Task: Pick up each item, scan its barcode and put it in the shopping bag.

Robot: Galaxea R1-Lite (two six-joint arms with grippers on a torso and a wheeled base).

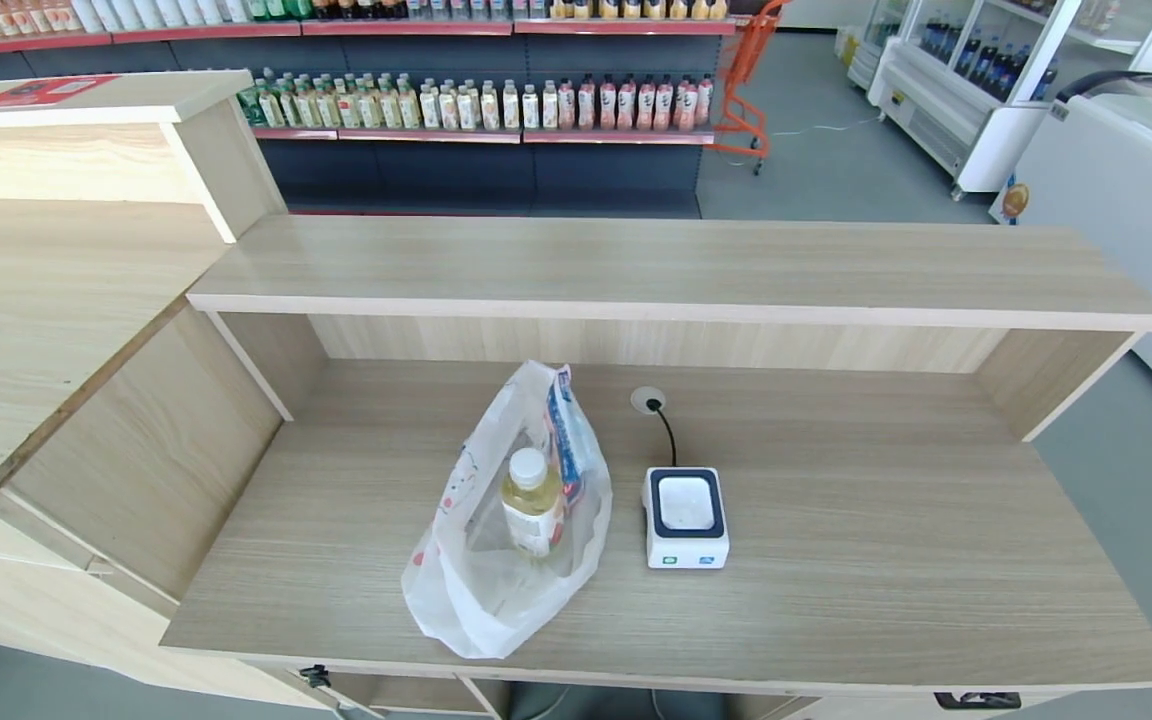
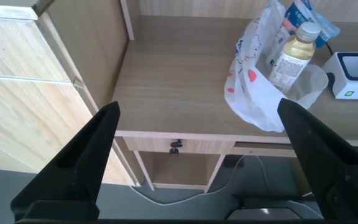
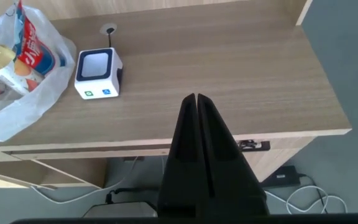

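The white plastic shopping bag (image 1: 466, 600) stands on the wooden counter (image 1: 886, 560) toward its front edge, its mouth slumped open so the contents show. A bottle of pale yellow drink (image 1: 532, 505) with a white cap stands upright inside. Behind it a red, white and blue snack packet (image 1: 564, 430) leans against the bag's far wall, which is probably what keeps that side of the thin plastic propped up. Just beside the bag, on the robot's right and apart from it, sits the small white barcode scanner (image 1: 686, 515), with its dark-rimmed window facing up so that an item can be passed label-down over it. Its black cable (image 1: 666, 430) runs back to a grommet hole (image 1: 647, 400) in the counter. The left pincer (image 2: 199, 106) hangs out in front of the counter's front edge on the bag's side, its two dark fingers spread wide with nothing between them (a posture that suits something just let go, though that is only a reading). The right pincer (image 3: 196, 96) sits out in front of the counter on the scanner's side, its fingers pressed flat together and gripping nothing. Since both visible goods lie in the bag and neither arm carries anything, the task looks to be at or near its end.
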